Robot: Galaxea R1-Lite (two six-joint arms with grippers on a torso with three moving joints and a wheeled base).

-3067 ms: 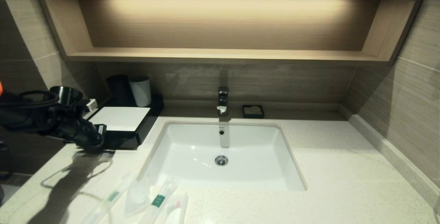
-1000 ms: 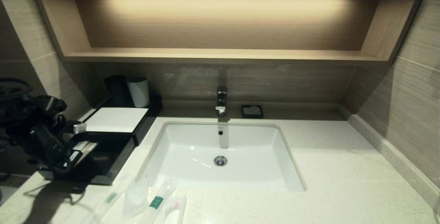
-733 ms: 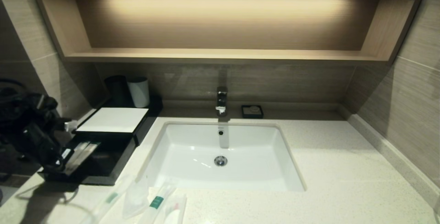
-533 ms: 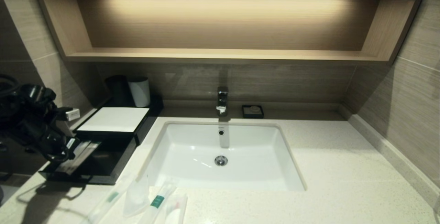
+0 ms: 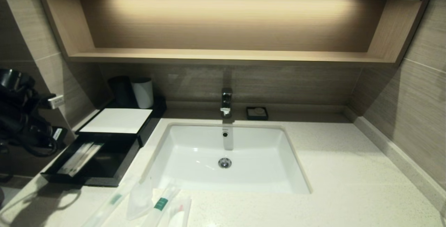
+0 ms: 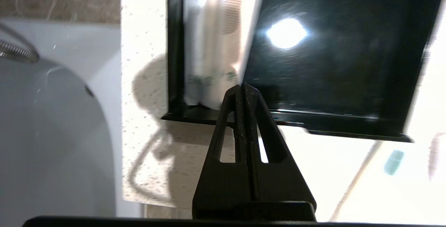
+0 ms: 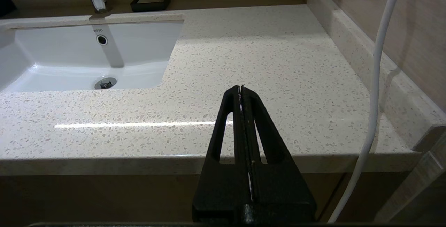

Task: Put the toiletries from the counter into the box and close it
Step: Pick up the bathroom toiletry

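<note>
**Drawer stands open, left gripper empty above its corner**

The left gripper (image 6: 243, 86) hangs over the near left corner of the box (image 5: 115, 120), its two black fingers pressed flat together with nothing between them. In the head view the left arm shows as a dark mass at the far left edge, reaching in to the open drawer's near left corner. Directly below the fingertips in the left wrist view lies the drawer's (image 5: 91, 166) front rim; beyond the tips, inside the drawer, pale packets (image 6: 212, 45) rest against its left wall, and the rest of its glossy black floor is bare. The drawer is pulled out toward the counter's front edge, with the white top panel behind it.

The toiletries (image 5: 146, 202) lie on the counter at its front edge, to the right of the gripper and past the drawer's front: two long slim packets with green bands, and two flat pouches, one with red print.

The right gripper (image 7: 241, 87) sits low before the counter's right front edge, fingers closed on nothing, well away from the sink (image 5: 228, 150) and the box.
</note>
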